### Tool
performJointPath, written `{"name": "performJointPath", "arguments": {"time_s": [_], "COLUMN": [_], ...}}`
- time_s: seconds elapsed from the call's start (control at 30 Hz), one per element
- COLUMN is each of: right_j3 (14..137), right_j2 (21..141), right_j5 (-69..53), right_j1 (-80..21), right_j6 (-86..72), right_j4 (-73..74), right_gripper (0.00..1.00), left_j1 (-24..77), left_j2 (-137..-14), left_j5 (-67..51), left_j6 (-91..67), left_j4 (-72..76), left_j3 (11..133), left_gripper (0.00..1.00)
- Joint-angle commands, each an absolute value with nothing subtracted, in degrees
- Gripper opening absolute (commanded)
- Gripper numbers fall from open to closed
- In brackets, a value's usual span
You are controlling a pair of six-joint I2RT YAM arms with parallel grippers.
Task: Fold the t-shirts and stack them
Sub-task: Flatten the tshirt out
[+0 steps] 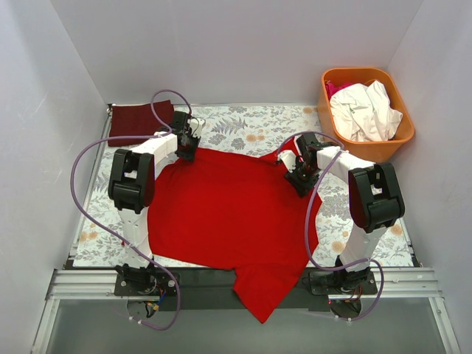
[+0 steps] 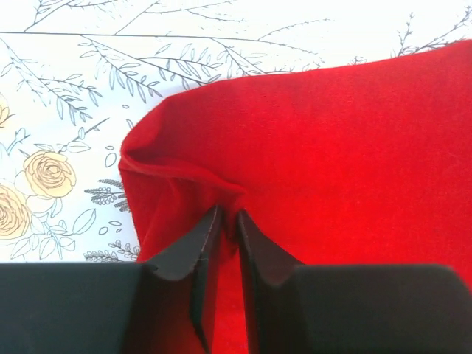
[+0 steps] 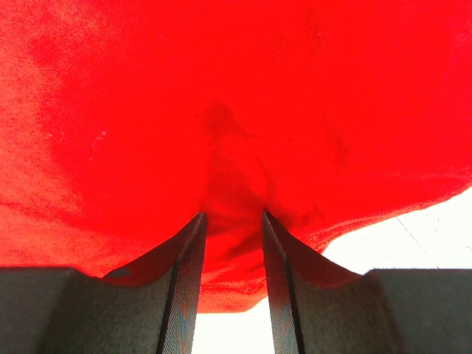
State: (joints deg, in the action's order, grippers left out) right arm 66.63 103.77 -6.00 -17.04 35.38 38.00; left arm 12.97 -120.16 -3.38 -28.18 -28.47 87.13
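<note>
I am clamping the unfolded red t-shirt in my left pincer; beyond it one folded shirt is lying, and the basket is waiting.

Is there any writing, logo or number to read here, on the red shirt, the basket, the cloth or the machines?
None that can be read.
The red t-shirt is plain, the orange basket shows no label, the tablecloth has only flowers and leaves, and the arms show no legible marking.
</note>
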Motion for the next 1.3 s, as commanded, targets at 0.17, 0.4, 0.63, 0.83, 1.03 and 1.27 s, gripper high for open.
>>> {"name": "performJointPath", "arguments": {"time_s": [0.17, 0.4, 0.63, 0.83, 1.03, 1.27], "right_j3": [65.2, 65.4, 67.3, 75.7, 87.9, 97.3], "right_j2": [107.0, 107.1, 104.0, 101.0, 106.2, 113.7], "right_j5": [-2.7, -2.9, -6.7, -10.2, -10.4, -13.5], "right_j1": [-16.5, -16.6, -16.6, -16.4, -15.9, -16.5], "right_j6": [37.8, 37.8, 37.7, 36.9, 37.3, 36.5], "right_j4": [34.0, 34.1, 36.0, 38.2, 38.1, 39.5], "right_gripper": [0.42, 0.43, 0.45, 0.47, 0.47, 0.49], "left_j1": [12.4, 10.3, 8.4, 6.9, 6.7, 6.7], "left_j2": [-116.1, -117.5, -121.0, -122.4, -123.0, -123.4], "left_j5": [-0.7, 0.9, 0.5, 1.1, 0.1, 0.1], "left_j6": [-25.5, -21.8, -18.4, -17.3, -17.8, -18.5], "left_j4": [-27.3, -28.3, -28.5, -28.7, -28.7, -28.6], "left_j3": [91.3, 95.6, 97.8, 97.3, 97.5, 97.4], "left_gripper": [0.05, 0.02, 0.03, 0.04, 0.04, 0.05]}}
